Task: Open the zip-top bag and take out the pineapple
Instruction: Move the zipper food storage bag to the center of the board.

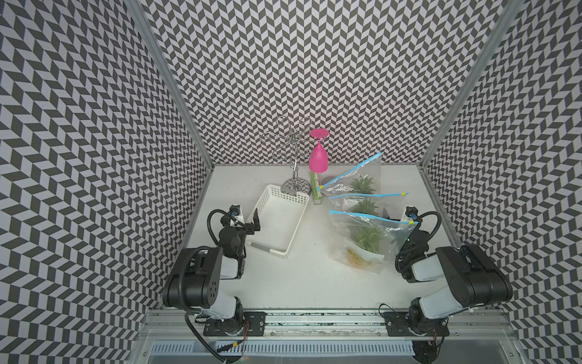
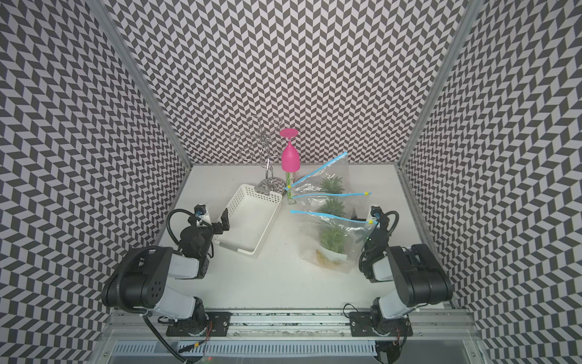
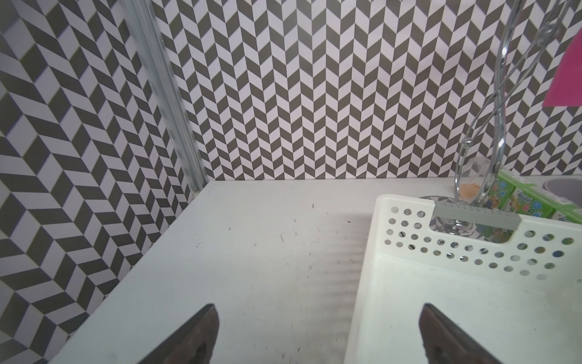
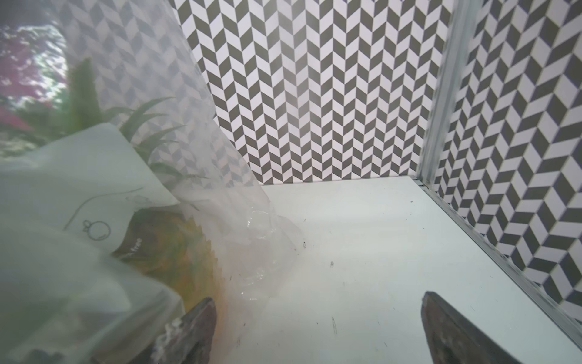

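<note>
Tabletop [image 1: 315, 280], zip-top bag [image 1: 374, 225] with pineapple [image 1: 366, 241] beside released right hand [image 4: 318, 318], maybe touching

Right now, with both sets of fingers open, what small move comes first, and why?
Probably raise the right arm's fingers to the yellow slider on the nearest zip-top bag. They stand open and empty beside that bag, its blue zip looks shut, and the pineapple is inside.
</note>
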